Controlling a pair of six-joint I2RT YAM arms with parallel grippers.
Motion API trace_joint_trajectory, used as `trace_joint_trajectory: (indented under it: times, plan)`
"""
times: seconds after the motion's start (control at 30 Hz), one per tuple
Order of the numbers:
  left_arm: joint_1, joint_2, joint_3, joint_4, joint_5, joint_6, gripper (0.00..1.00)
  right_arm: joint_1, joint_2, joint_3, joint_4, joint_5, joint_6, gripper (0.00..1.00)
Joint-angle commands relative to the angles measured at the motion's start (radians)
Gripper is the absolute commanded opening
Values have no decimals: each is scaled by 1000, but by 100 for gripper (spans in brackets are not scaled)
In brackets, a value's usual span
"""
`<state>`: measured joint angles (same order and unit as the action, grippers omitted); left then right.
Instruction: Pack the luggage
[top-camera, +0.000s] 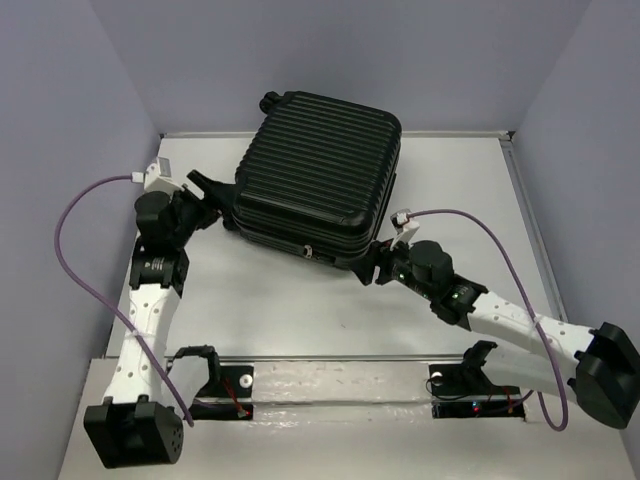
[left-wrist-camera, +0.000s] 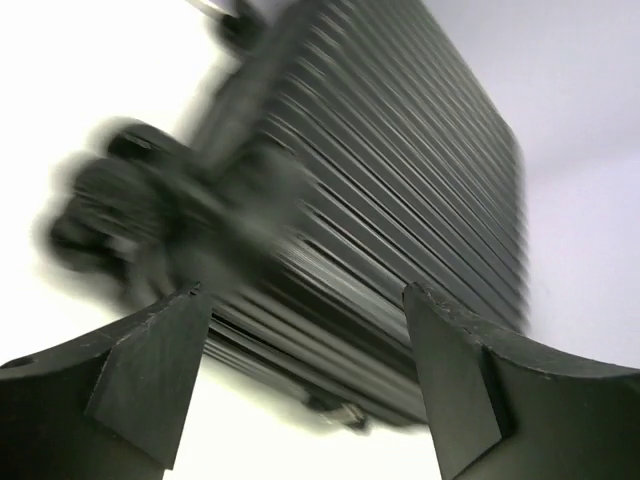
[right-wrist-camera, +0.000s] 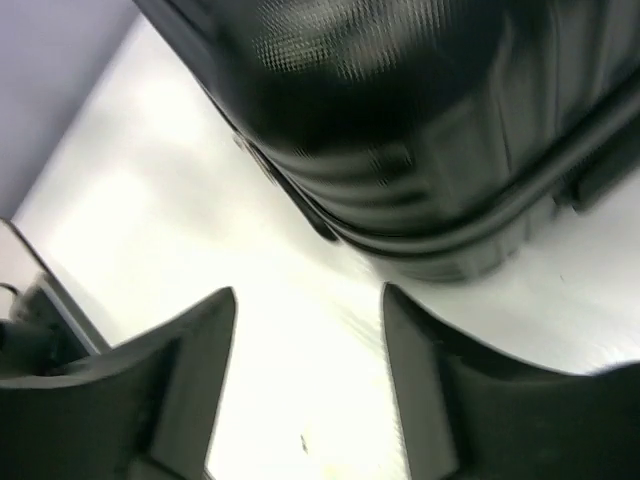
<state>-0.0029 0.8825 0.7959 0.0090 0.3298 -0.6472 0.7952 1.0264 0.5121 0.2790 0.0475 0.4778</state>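
The luggage (top-camera: 320, 175) is a large black ribbed hard-shell suitcase lying closed on the white table (top-camera: 300, 310), tilted slightly. My left gripper (top-camera: 207, 190) is open and empty at its left side, close to the near-left corner. In the left wrist view the ribbed shell (left-wrist-camera: 400, 200) and a blurred caster wheel (left-wrist-camera: 110, 200) fill the frame beyond the open fingers (left-wrist-camera: 150, 370). My right gripper (top-camera: 377, 262) is open and empty at the near-right corner. In the right wrist view the suitcase corner (right-wrist-camera: 400, 150) lies just past the fingers (right-wrist-camera: 190, 360).
Lavender walls enclose the table on the left, back and right. A purple cable (top-camera: 80, 260) loops off the left arm and another (top-camera: 500, 250) off the right arm. The arm bases and a metal rail (top-camera: 340, 375) run along the near edge.
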Motion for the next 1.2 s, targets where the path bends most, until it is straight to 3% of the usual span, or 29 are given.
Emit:
trace_joint_trajectory:
  times: [0.0, 0.07, 0.27, 0.67, 1.03, 1.17]
  plan:
    - [102, 122, 106, -15, -84, 70, 91, 4, -41, 109, -153, 22, -24, 80]
    - [109, 220, 173, -15, -52, 84, 91, 4, -72, 124, -188, 22, -27, 87]
    - [112, 391, 298, -101, -48, 169, 94, 4, -127, 114, -228, 12, -48, 92]
    - [110, 523, 233, 95, 78, -46, 92, 4, -106, 86, -196, -72, -59, 92]
    - [107, 529, 163, 223, 61, -158, 76, 4, -118, 74, -212, -52, -50, 94]
    - [107, 523, 115, 293, 61, -186, 55, 4, -132, 78, -222, -26, -48, 94]
